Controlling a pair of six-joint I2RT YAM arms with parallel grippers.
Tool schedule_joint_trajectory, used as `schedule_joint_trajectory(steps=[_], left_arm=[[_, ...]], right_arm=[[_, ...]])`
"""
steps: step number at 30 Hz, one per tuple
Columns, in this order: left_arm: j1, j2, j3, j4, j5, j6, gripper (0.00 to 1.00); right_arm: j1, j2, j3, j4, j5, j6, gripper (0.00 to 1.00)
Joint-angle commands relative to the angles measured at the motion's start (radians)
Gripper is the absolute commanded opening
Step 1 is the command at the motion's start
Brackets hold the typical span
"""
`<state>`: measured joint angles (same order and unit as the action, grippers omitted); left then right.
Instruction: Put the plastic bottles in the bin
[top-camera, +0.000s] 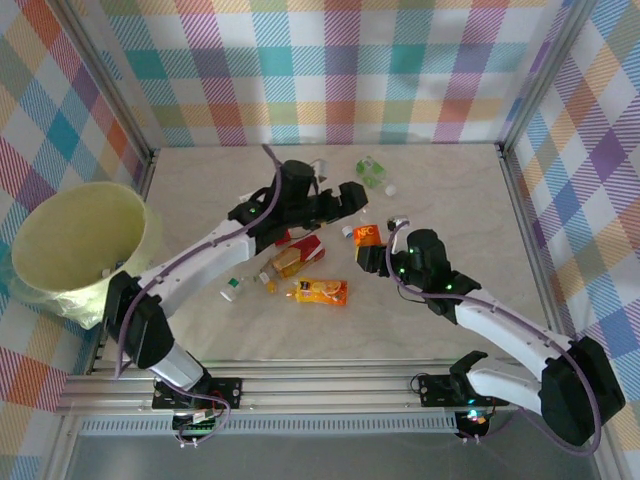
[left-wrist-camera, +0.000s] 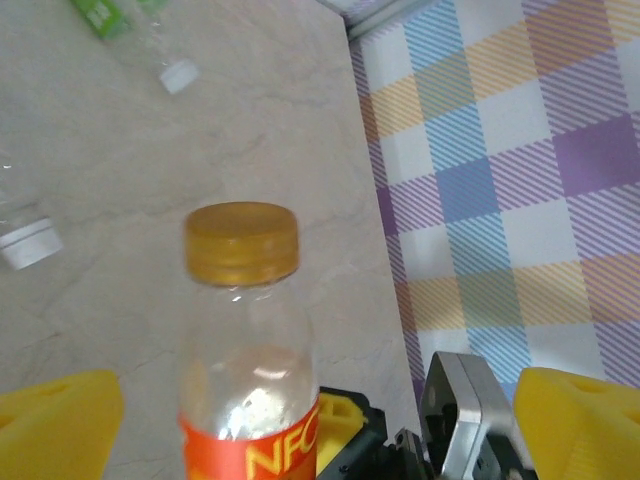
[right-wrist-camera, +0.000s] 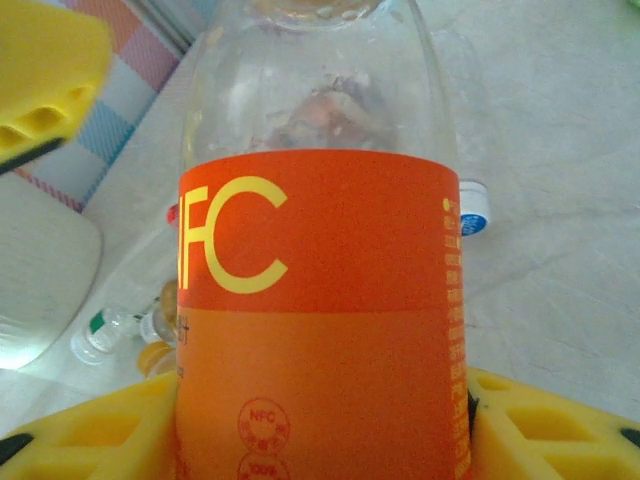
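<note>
Our left gripper (top-camera: 352, 198), well right of the bin (top-camera: 85, 235), gapes wide, its yellow fingers (left-wrist-camera: 60, 425) flanking the orange NFC bottle (right-wrist-camera: 320, 300) without touching. Our right gripper (top-camera: 372, 256) clamps that bottle's lower body.

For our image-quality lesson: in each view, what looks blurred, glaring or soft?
Top external: even light, only faint shadows. Left wrist: yellow fingers blurred, white highlights on the NFC bottle. Right wrist: label sharp, background bottles soft.

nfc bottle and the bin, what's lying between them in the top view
Top view: the left arm and several loose bottles lie between NFC bottle and bin.
</note>
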<state>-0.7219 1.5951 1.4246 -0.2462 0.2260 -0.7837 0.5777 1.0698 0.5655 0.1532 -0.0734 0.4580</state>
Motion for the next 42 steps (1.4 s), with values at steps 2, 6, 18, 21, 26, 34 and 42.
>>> schedule_joint_trajectory(steps=[2, 6, 18, 21, 26, 34, 42], left_arm=[[-0.064, 0.105, 0.193, -0.22, -0.043, 0.088, 1.0], [-0.094, 0.17, 0.278, -0.317, -0.095, 0.093, 1.0], [-0.096, 0.173, 0.231, -0.297, -0.091, 0.035, 0.96], [-0.096, 0.188, 0.225, -0.263, -0.016, 0.043, 0.89], [-0.102, 0.195, 0.221, -0.284, 0.016, 0.07, 0.8], [-0.102, 0.143, 0.141, -0.24, -0.035, 0.05, 0.64], [-0.102, 0.111, 0.054, -0.167, -0.112, 0.05, 0.55]], right_arm=[[0.01, -0.027, -0.008, 0.083, -0.05, -0.001, 0.37], [0.013, -0.039, -0.004, 0.105, -0.044, -0.001, 0.37], [0.017, -0.054, -0.003, 0.167, -0.032, -0.004, 0.37], [0.019, -0.039, 0.006, 0.174, -0.046, -0.001, 0.37], [0.022, -0.011, 0.029, 0.166, -0.086, -0.005, 0.38], [0.027, 0.018, 0.044, 0.156, -0.141, -0.004, 0.43], [0.026, 0.041, 0.075, 0.1, -0.178, -0.017, 0.64]])
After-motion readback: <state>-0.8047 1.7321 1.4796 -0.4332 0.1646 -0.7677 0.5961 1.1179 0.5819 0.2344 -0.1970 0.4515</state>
